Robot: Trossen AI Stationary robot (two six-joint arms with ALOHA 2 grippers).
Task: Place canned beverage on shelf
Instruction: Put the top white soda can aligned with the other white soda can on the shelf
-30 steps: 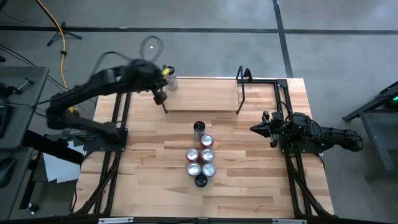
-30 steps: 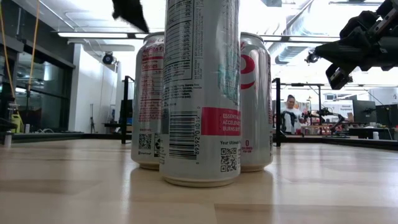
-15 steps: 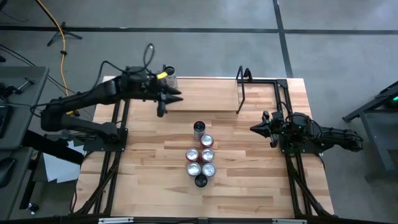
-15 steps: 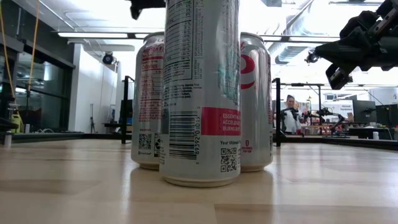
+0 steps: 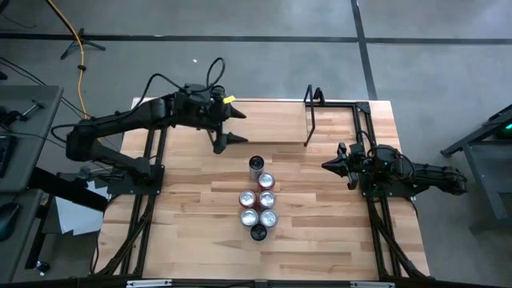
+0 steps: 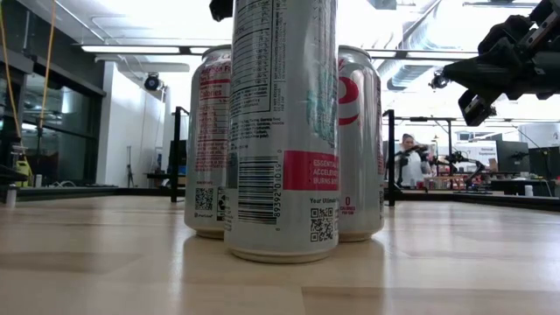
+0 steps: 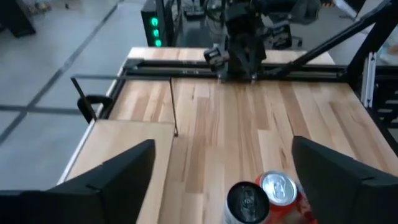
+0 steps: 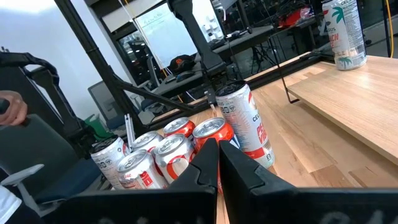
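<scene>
Can upright on shelf, at the plank's 9 o'clock end, clear of both hands (seen only from the right wrist; from above, hidden under the left arm). Shelf itself at 12 o'clock on the bench, pale plank on thin black rods.

Left hand over the shelf's 9 o'clock end, near the front edge. Spread wide, fingers far apart, nothing between them but bare plank and bench below. No grip on anything.

Right hand at 3 o'clock on the bench, pointing toward 9 o'clock, raised off the wood. Closed tight, fingers pressed together and empty.

Cluster of cans at bench centre, toward 6 o'clock from the shelf, well apart from it. All upright, packed close in a short double row, mostly red and silver, with a dark-topped one at the 12 o'clock end and another at the 6 o'clock end. Closest to the left hand: the 12 o'clock one, apart from it, toward 5 o'clock from its fingers.

Beyond the bench in the low view, far off: person among workshop gear.
</scene>
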